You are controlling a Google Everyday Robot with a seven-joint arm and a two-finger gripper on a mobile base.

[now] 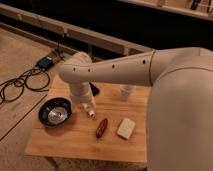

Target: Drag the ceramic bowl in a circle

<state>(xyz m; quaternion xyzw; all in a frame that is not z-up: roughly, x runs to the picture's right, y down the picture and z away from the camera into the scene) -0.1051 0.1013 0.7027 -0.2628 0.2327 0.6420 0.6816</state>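
Observation:
The ceramic bowl [55, 112] is a round, glossy black bowl with a greyish ringed inside. It sits on the left part of the wooden table [70, 140]. My gripper [90, 112] hangs at the end of the cream arm, just right of the bowl's rim and well above the tabletop. It does not touch the bowl.
A small reddish-brown oblong thing [101, 127] and a pale rectangular block [126, 128] lie right of the gripper. A pale cup [127, 92] stands at the table's back. Black cables [22, 82] and a small box [46, 62] lie on the floor to the left.

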